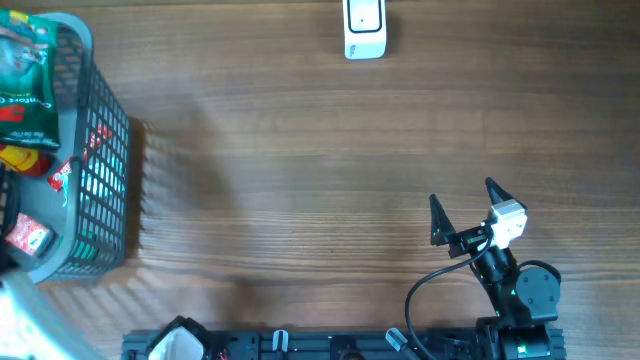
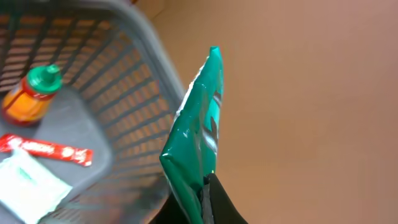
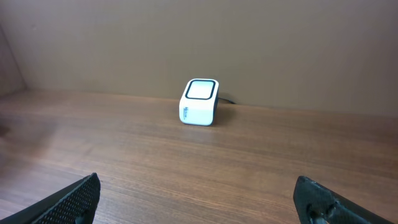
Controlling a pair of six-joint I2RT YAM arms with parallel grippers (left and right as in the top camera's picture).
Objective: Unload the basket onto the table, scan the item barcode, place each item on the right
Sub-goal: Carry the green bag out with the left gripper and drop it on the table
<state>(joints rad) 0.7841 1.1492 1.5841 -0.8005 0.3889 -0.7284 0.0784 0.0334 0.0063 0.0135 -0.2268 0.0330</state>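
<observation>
**Surface and room.** Wooden table [image 1: 300,150] with brown grain running left to right. The right wrist view shows a plain tan wall behind its far edge.

**Fixtures.**
- A white barcode scanner [image 1: 364,28] stands at the far edge of the table. Its pale window faces up and toward the right arm.
- A grey slatted basket [image 1: 105,190] sits at the left end of the table.

**Basket contents (left wrist view).**
- One orange bottle with a green cap [image 2: 28,93], lying down.
- One red sachet [image 2: 50,149].
- One white packet [image 2: 28,183], touching the sachet.

**Task item.** Green foil pouch [image 2: 196,130].
- Seen nearly edge-on in the left wrist view.
- The long axis rises from the gripper to a top corner and leans slightly right.
- Its broad faces turn left and right.
- It hangs just outside the basket's rim, with the tan wall behind it.
- Any barcode on it cannot be made out.

**Left gripper [image 2: 205,193].** Closed tight on the pouch's lower end. One black finger shows against the right face. The rest of the pouch stands out beyond the fingertips.

**Right gripper [image 1: 462,190].** Jaws spread wide and holding nothing. It sits low over the near right of the table, pointed at the scanner and well apart from it.
</observation>
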